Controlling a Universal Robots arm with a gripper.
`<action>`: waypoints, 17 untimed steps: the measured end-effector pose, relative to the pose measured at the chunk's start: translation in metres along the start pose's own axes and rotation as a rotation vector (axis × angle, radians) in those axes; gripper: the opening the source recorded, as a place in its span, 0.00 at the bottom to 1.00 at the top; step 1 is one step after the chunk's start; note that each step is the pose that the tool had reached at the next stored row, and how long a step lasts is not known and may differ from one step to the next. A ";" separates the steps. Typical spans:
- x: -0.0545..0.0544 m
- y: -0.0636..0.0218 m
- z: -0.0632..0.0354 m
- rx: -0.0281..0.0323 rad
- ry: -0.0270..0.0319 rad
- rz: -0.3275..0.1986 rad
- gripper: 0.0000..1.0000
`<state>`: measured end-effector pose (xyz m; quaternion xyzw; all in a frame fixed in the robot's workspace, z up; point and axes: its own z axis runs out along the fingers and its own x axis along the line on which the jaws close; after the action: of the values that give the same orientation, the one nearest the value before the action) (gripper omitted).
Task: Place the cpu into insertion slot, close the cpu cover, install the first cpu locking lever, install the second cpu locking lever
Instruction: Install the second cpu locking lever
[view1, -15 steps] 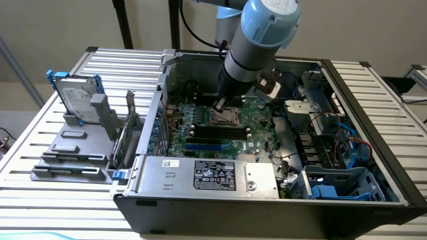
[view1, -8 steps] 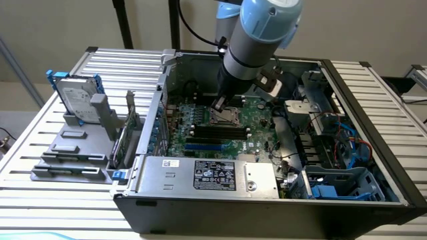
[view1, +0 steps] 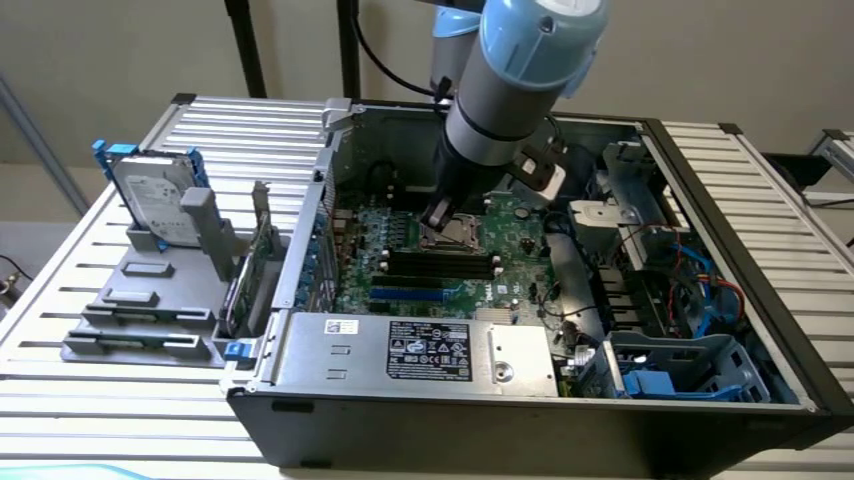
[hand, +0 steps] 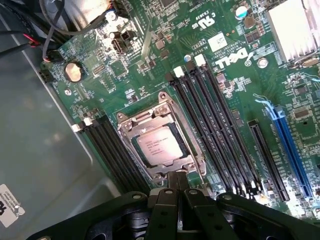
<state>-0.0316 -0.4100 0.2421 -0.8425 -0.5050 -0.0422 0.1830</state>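
The cpu (hand: 160, 145) lies flat in the insertion slot (hand: 176, 131), silver top up, on the green motherboard (hand: 150, 75). The silver cpu cover (hand: 131, 131) is down around it, and the chip shows through its window. My gripper (hand: 177, 184) is shut, with its black fingertips pressed together right at one edge of the cover's frame. In the exterior view the gripper (view1: 438, 218) reaches down inside the open computer case onto the socket (view1: 463, 233). Nothing is pinched between the fingertips.
Long black memory slots (hand: 215, 125) flank the socket on both sides. A blue expansion slot (hand: 290, 145), a heatsink (hand: 295, 27) and a coin battery (hand: 73, 71) sit on the board. A power supply (view1: 414, 350), cables and a blue drive cage (view1: 681, 370) crowd the case; a hard drive (view1: 154, 195) stands outside.
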 end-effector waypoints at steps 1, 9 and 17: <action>-0.002 0.0003 -0.0007 -0.0004 -0.0008 0.000 0.11; -0.021 0.0009 -0.0066 -0.0008 -0.0016 0.000 0.11; -0.031 -0.0134 -0.0051 -0.0004 -0.0006 0.000 0.11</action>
<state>-0.0575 -0.4318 0.2425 -0.8425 -0.5050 -0.0420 0.1827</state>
